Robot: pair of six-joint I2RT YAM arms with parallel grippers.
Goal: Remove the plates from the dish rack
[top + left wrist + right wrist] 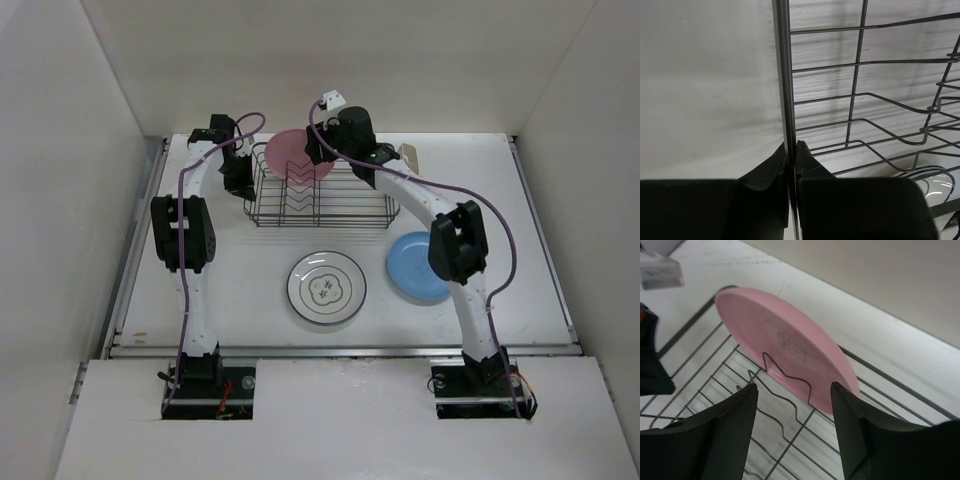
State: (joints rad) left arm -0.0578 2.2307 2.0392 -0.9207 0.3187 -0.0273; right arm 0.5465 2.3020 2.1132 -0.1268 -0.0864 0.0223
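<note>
The dark wire dish rack (320, 197) stands at the back middle of the table. A pink plate (292, 152) leans in its far end; in the right wrist view the pink plate (790, 342) rests tilted against a V divider. My right gripper (794, 390) is open just above the rack, close in front of the pink plate, not touching it. My left gripper (791, 145) is shut on the rack's left end wire (785, 75). A white plate with a dark rim (326, 287) and a blue plate (418, 266) lie flat on the table in front of the rack.
A cream cutlery cup (407, 153) sits at the rack's right end. White walls enclose the table at the back and both sides. The right arm's elbow (458, 242) hangs over the blue plate.
</note>
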